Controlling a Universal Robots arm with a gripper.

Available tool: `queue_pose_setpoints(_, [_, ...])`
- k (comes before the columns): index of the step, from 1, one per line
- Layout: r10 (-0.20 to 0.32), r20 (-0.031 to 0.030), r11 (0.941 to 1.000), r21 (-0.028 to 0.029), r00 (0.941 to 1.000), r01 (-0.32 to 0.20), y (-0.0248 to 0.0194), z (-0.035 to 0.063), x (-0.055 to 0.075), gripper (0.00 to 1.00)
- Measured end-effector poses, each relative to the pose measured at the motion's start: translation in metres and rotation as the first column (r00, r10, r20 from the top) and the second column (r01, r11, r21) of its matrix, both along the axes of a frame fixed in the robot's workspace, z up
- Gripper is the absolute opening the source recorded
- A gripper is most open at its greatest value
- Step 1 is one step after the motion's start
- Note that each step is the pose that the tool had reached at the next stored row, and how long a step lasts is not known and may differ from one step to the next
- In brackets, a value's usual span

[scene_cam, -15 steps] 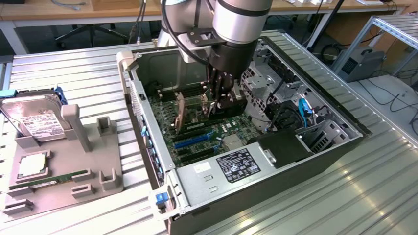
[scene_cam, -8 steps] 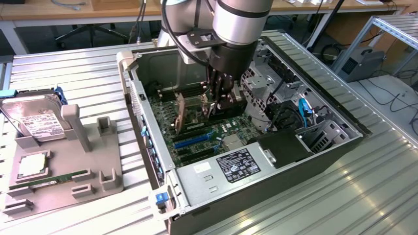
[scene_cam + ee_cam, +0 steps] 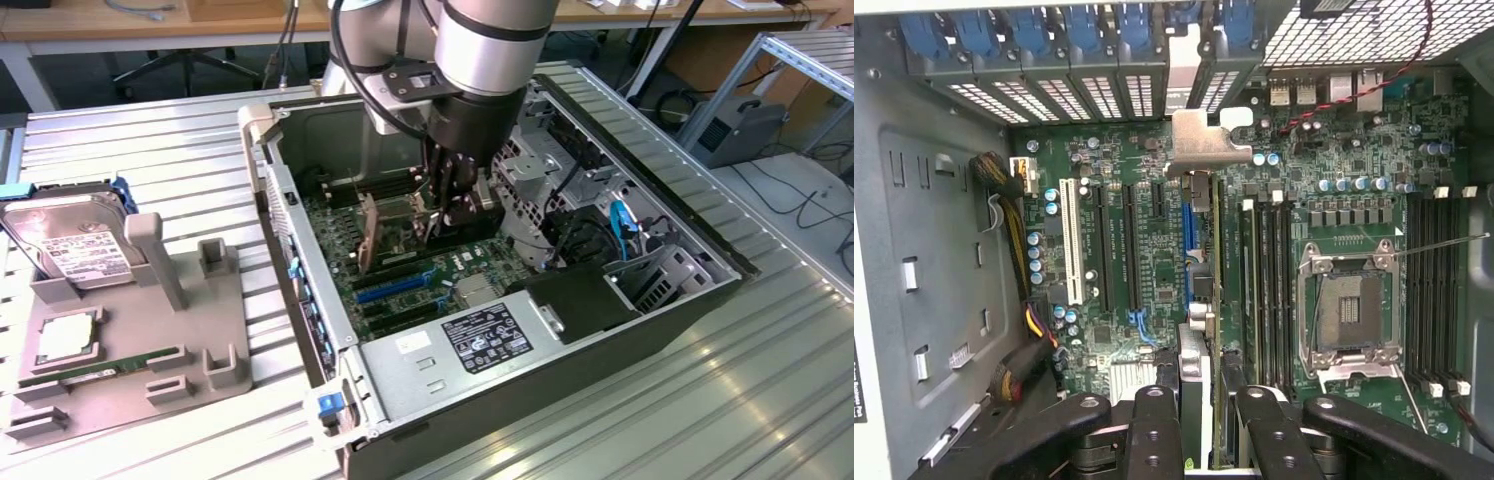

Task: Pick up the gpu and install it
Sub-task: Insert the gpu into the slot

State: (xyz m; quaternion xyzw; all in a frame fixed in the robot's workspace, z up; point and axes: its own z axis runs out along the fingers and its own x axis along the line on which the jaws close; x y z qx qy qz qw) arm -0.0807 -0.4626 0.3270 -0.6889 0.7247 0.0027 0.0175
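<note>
Setting: robotics lab, bench-top PC assembly station. Evidence: open computer case with its motherboard exposed, lying on a ribbed aluminium-slat table; industrial robot arm reaching down into the case; grey moulded parts fixture beside the case on the exterior view's left, holding a hard drive; wooden desks with hanging cables beyond the case; aluminium-profile frame beyond it on the exterior view's right.

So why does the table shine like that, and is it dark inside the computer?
Exterior view: overhead light glares in streaks off the ribbed metal table, while the computer case looks dimmer inside, under the arm. Wrist view: the motherboard is evenly lit, and the gpu shows a gleaming silver bracket.
</note>
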Motion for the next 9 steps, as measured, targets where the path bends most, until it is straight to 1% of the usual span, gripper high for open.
queue_pose_setpoints(9, [0.0, 0.0, 1.0, 0.0, 1.0, 0.0, -0.001, -0.0024, 0.0, 0.27])
